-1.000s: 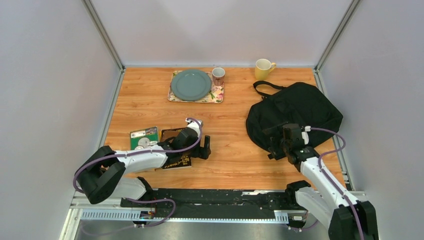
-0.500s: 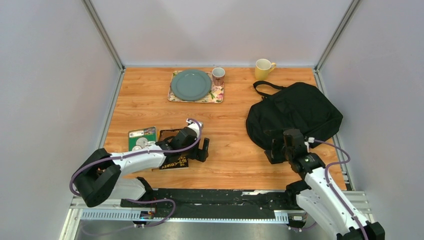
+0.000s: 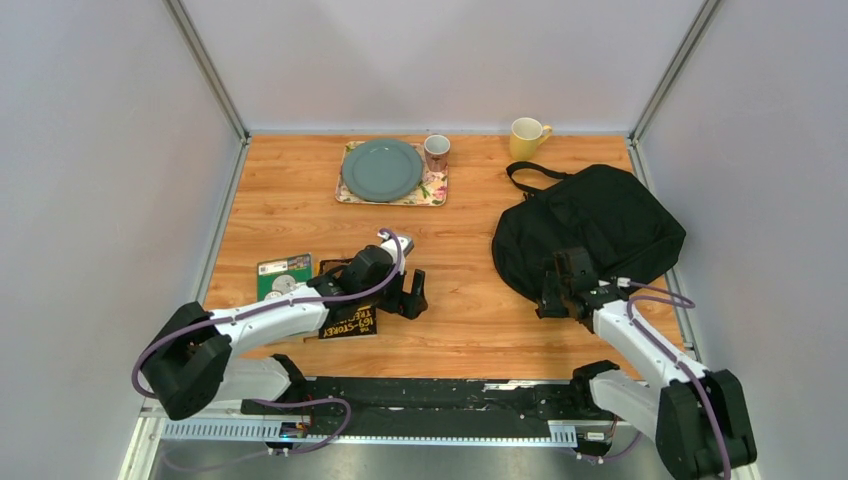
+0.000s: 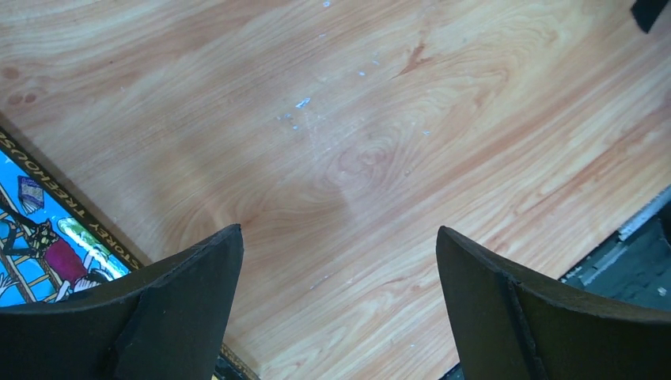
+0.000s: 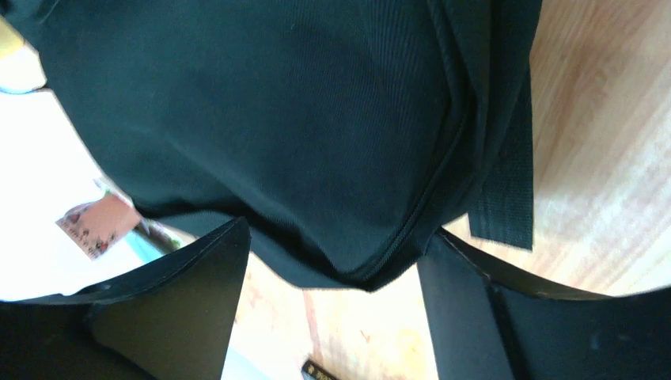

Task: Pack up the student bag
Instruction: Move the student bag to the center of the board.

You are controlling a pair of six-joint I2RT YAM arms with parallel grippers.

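Note:
The student bag [image 3: 590,225], a big black soft backpack, lies at the right of the table with a strap loop toward the back. My right gripper [image 3: 558,290] is at its near-left edge. In the right wrist view the bag [image 5: 301,119] fills the top, and its zippered lower edge dips between the fingers of my right gripper [image 5: 336,231], which stands open and not clamped. My left gripper [image 3: 412,293] hovers open over bare wood just right of a dark picture book [image 3: 350,322]. The left wrist view shows the left gripper [image 4: 339,237] empty, with the book [image 4: 39,237] at lower left.
A green disc case [image 3: 285,275] lies left of the book. At the back are a grey-green plate [image 3: 382,168] on a floral mat [image 3: 437,192], a small cup [image 3: 437,152] and a yellow mug [image 3: 527,137]. Grey walls close in the table on three sides.
My right arm has dropped lower and brought its gripper up against the bag's near-left edge. My left gripper has risen slightly, still open.

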